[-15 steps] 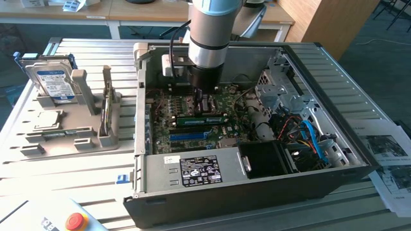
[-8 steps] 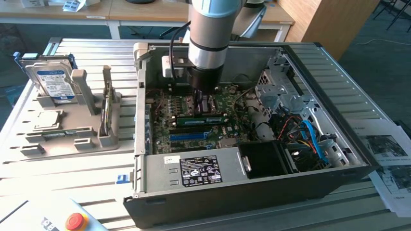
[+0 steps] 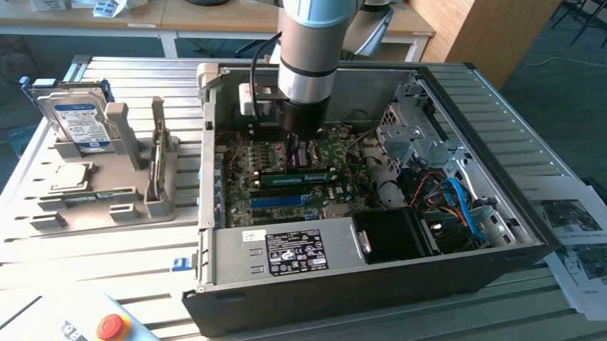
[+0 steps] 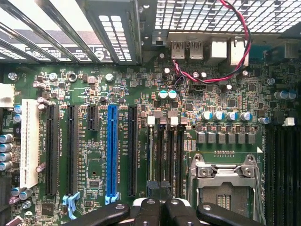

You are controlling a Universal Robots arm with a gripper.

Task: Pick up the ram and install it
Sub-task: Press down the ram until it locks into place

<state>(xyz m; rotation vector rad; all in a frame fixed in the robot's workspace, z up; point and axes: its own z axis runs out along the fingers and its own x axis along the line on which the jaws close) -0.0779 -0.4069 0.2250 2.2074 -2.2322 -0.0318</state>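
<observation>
A robotics lab: an open computer case (image 3: 379,213) on a slatted aluminium table (image 3: 114,249), desks (image 3: 142,21) behind.

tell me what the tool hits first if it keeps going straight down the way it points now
Most likely the motherboard: the shut tool points into the open computer case, over the dark memory slots beside the processor socket. Depth is hard to judge.

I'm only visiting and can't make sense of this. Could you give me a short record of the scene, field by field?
setting: open computer case on a slatted table
arm: reaching down into the case, over the motherboard
gripper: shut, above the dark memory slots
ram: green stick lying across the board, close to the arm's tip; whether seated, cannot tell
outside the case: hard drive upright in a grey holder
</observation>
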